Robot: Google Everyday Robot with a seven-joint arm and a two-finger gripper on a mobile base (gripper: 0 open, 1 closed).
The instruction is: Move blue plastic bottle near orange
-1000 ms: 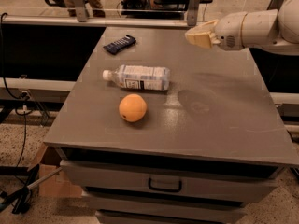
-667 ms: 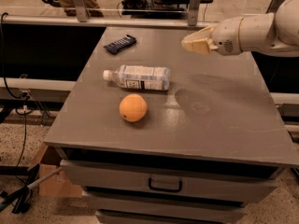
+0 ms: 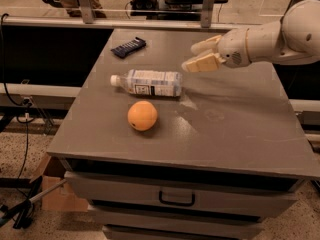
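Observation:
The blue plastic bottle (image 3: pixel 148 82) lies on its side on the grey cabinet top (image 3: pixel 225 129), white cap pointing left. The orange (image 3: pixel 142 115) sits just in front of it, a small gap apart. My gripper (image 3: pixel 196 56) comes in from the right on a white arm, hovering above the table to the right of the bottle's base. Its two cream fingers (image 3: pixel 204 63) are spread apart and hold nothing.
A dark flat rectangular gadget (image 3: pixel 128 47) lies at the back left of the top. A drawer with a handle (image 3: pixel 176 199) is below the front edge. A rail and a glass partition run behind the table. Cables and a cardboard box lie on the floor at left.
My gripper has moved left and lower, toward the bottle's right end. The bottle and the orange have not moved.

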